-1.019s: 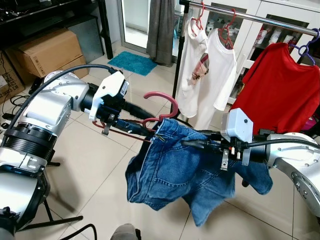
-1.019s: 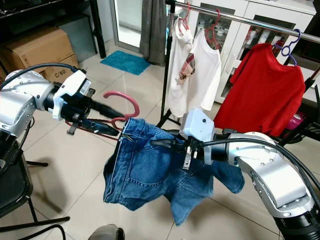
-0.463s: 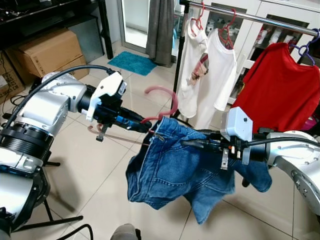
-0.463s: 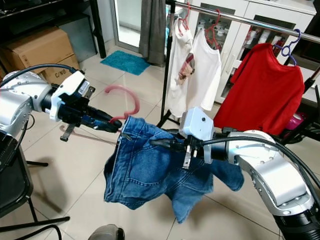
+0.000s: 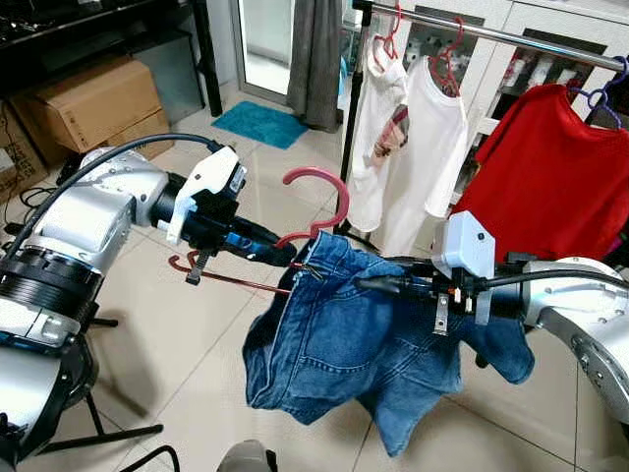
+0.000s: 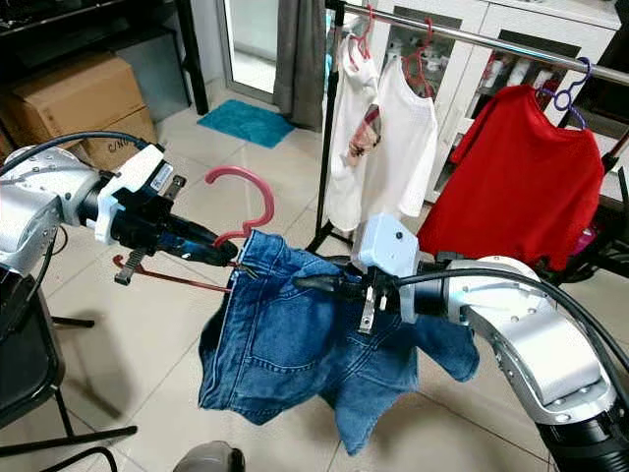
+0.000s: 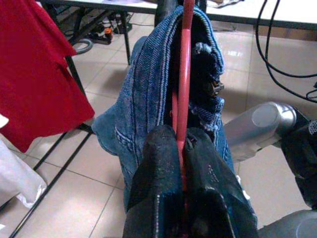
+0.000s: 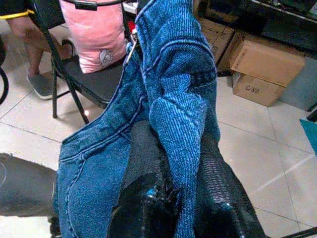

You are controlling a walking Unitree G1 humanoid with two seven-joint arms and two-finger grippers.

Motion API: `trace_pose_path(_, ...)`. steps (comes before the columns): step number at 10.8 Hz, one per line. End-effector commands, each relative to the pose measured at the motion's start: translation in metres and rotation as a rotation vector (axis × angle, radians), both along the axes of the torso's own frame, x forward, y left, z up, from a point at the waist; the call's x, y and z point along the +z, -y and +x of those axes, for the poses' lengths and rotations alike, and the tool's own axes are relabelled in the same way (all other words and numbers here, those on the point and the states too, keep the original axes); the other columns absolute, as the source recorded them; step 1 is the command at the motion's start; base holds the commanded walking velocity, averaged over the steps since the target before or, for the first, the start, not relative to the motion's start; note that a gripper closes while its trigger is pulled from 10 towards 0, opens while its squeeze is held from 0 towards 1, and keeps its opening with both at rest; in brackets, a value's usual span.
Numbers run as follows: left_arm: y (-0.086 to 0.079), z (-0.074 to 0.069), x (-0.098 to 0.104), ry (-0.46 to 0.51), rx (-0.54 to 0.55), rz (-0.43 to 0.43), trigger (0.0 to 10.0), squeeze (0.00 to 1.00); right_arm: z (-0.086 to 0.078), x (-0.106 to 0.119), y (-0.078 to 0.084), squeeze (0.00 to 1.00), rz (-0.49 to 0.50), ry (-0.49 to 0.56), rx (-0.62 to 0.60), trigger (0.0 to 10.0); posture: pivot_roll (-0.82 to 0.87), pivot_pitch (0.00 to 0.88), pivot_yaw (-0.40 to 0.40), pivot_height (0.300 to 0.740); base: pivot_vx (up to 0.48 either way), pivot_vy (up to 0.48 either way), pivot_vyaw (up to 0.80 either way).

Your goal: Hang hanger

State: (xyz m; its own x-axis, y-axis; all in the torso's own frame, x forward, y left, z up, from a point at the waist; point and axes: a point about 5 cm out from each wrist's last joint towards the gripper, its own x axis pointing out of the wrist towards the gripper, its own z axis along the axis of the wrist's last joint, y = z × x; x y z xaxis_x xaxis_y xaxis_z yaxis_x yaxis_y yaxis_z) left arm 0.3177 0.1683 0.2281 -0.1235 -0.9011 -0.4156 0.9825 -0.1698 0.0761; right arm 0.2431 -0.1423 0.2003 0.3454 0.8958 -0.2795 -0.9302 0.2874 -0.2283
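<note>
In the left eye view we see the left gripper (image 5: 280,254) with its fingers clamped on the red hanger (image 5: 316,202), whose hook curves up above the waistband of the blue jeans (image 5: 344,344) draped on it, well short of the clothes rail (image 5: 491,32) behind. The right gripper (image 5: 366,284) pinches the denim just beside the waistband. On the rail hang two white shirts (image 5: 413,147) and a red shirt (image 5: 541,167); a cardboard box (image 5: 93,103) sits by the wall and a teal mat (image 5: 260,123) lies on the tiled floor. In the left wrist view we see the fingers (image 7: 161,163) closed tight on the hanger's red wire, which runs into the jeans. In the right wrist view we see the fingers (image 8: 148,163) shut on a fold of denim, with a person's legs beside a chair (image 8: 94,82) with a pink cushion beyond.
</note>
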Motion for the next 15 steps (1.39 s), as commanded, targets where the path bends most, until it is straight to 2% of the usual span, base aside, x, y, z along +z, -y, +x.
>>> trace_pose_path(1,0.001,-0.002,0.003,0.008,-0.01,-0.016,0.0,0.0,0.0,0.01,-0.005,0.0,0.009,0.054,0.025,4.0,0.04,0.019,-0.006,0.74,0.0,0.0,0.0)
trace_pose_path(2,0.001,-0.003,0.002,0.006,-0.009,-0.033,0.0,0.0,0.001,0.011,-0.006,0.0,0.017,0.056,0.018,10.0,0.04,0.018,-0.006,0.74,0.0,0.0,0.0)
trace_pose_path(3,0.0,-0.004,0.002,0.004,0.003,-0.057,0.0,0.0,0.003,0.016,-0.006,0.07,0.06,0.052,-0.002,10.0,0.04,0.013,0.0,0.74,0.0,0.0,0.0)
trace_pose_path(4,-0.001,-0.006,0.0,-0.002,0.023,-0.086,0.0,0.0,0.007,0.024,-0.004,1.0,0.116,0.067,-0.038,10.0,0.04,0.01,0.0,0.74,0.0,0.0,0.0)
trace_pose_path(7,-0.002,-0.009,-0.002,-0.001,0.07,-0.133,0.0,0.0,0.011,0.029,0.001,1.0,0.131,0.118,-0.083,10.0,0.04,0.01,-0.003,0.74,0.0,0.0,0.0)
trace_pose_path(8,0.0,-0.01,-0.002,0.017,0.109,-0.171,0.0,0.0,0.012,0.03,0.002,1.0,0.191,0.082,-0.102,10.0,0.04,0.014,0.0,0.74,0.0,0.0,0.0)
trace_pose_path(10,0.004,-0.013,-0.004,0.047,0.156,-0.206,0.0,0.0,0.008,0.029,0.002,1.0,0.222,0.023,-0.12,10.0,0.04,0.011,0.002,0.74,0.0,0.0,0.0)
trace_pose_path(11,0.006,-0.015,-0.006,0.062,0.186,-0.223,0.0,0.0,0.009,0.029,0.004,1.0,0.301,-0.01,-0.172,10.0,0.04,0.011,0.002,0.74,0.0,0.0,0.0)
trace_pose_path(12,0.005,-0.016,-0.007,0.072,0.208,-0.223,0.0,0.0,0.01,0.031,0.005,1.0,0.298,0.019,-0.214,10.0,0.04,0.013,-0.006,0.74,0.0,0.0,0.0)
trace_pose_path(15,0.007,-0.018,-0.006,0.099,0.242,-0.233,0.0,0.0,0.009,0.034,0.0,1.0,0.285,0.113,-0.24,10.0,0.04,0.001,-0.008,0.74,0.0,0.0,0.0)
